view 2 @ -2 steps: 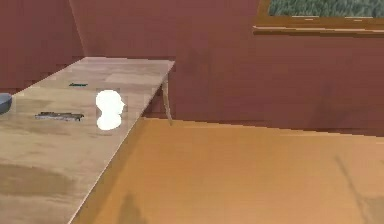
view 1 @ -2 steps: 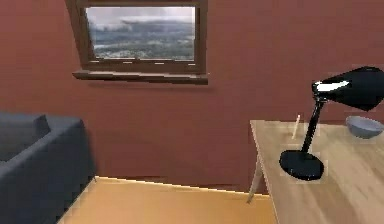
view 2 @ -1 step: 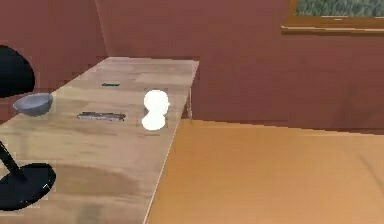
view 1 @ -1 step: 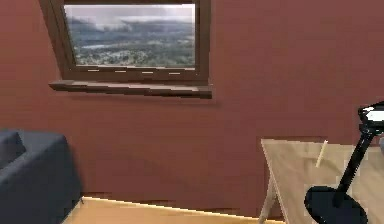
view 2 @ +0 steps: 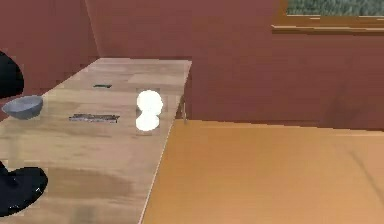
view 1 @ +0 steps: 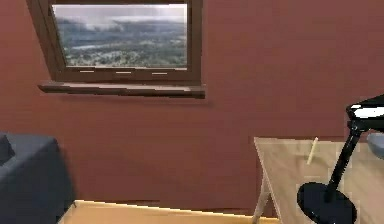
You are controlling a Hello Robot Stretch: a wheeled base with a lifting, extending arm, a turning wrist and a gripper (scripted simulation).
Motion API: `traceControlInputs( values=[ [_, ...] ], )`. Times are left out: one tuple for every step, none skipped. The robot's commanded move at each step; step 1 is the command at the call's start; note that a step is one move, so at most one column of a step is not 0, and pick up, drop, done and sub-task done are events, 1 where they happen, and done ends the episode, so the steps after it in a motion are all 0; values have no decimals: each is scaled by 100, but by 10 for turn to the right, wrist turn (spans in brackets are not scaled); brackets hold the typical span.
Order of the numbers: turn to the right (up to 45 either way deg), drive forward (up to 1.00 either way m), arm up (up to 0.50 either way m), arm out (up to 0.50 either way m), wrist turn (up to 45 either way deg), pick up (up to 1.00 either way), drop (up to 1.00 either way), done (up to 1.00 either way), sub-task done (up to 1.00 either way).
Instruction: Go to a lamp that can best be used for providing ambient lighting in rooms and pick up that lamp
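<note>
— What's on the wooden bench [view 2: 95,160]?
— A white rounded lamp [view 2: 148,110] near its edge, a grey bowl [view 2: 22,104], a flat dark strip [view 2: 94,118] (can't identify it), and a black desk lamp [view 1: 328,203].

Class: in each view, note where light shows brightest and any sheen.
Forward view: pale daylight fills the brown-framed window; the round base of the black desk lamp carries a faint sheen. Arm side view: the white two-lobed object on the wooden table looks flat white.
</note>
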Motion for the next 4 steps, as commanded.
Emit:
traceControlInputs(
  values=[
    [-450,0,0,0,0,0,0,0,0],
    [-450,0,0,0,0,0,0,0,0],
    [-360,0,0,0,0,0,0,0,0],
    [0,35,0,0,0,0,0,0,0]
  ],
)
